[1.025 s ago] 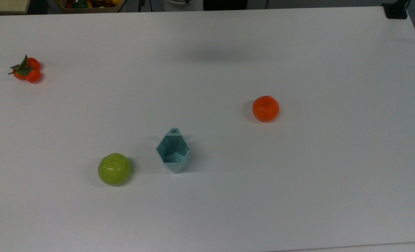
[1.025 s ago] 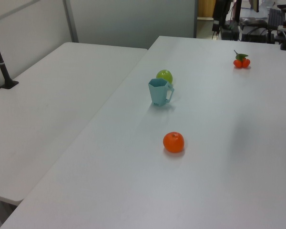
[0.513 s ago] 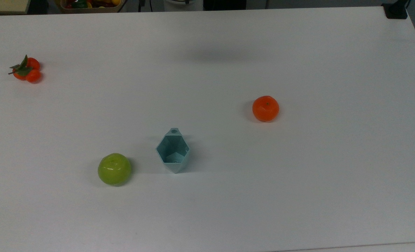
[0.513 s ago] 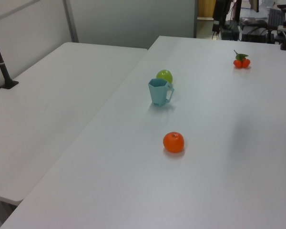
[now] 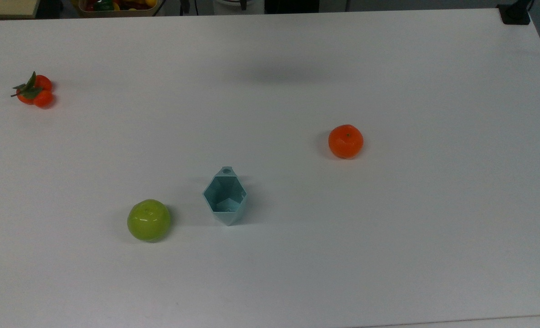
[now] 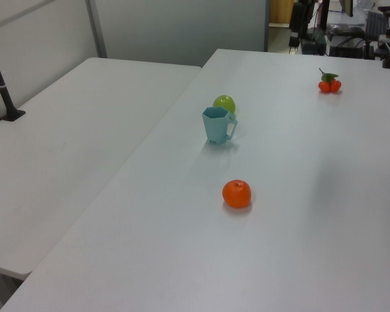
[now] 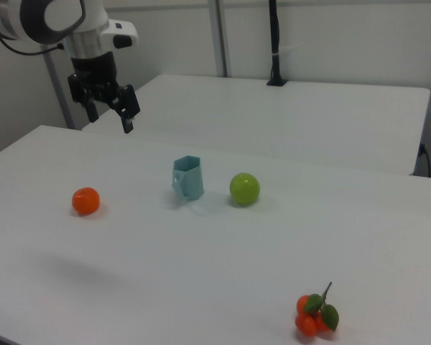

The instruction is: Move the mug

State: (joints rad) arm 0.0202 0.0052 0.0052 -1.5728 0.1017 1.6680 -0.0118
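The pincer (image 7: pixel 109 113) hangs high over the worktop (image 7: pixel 201 273) in the right view, up at ten o'clock of the frame, its two dark fingers (image 7: pixel 128 115) spread wide with nothing between them, pointing down. It appears also in the left view, near the top right; the top view doesn't catch it, though the top view shows a soft shadow on the white surface near twelve o'clock. Down from the pincer, at about six o'clock of it in the right view, sits the orange (image 7: pixel 85 200), well apart from the fingers. The mug (image 7: pixel 188 178) stands upright on the worktop, clear of the pincer, at roughly four o'clock from it in the right view. In the top view the mug (image 5: pixel 225 196) sits a little below centre, mouth open to the camera, its handle tab pointing to twelve o'clock. The apple (image 5: pixel 148 220) lies near the mug at its eight o'clock in the top view, apart from it; the orange (image 5: pixel 345 141) is farther off at two o'clock. Way out at ten o'clock of the top view rests the leafy cluster (image 5: pixel 33 90) of small red-orange fruit. In the left view the mug (image 6: pixel 218 125) stands just in front of the apple (image 6: pixel 224 104), its handle toward three o'clock.
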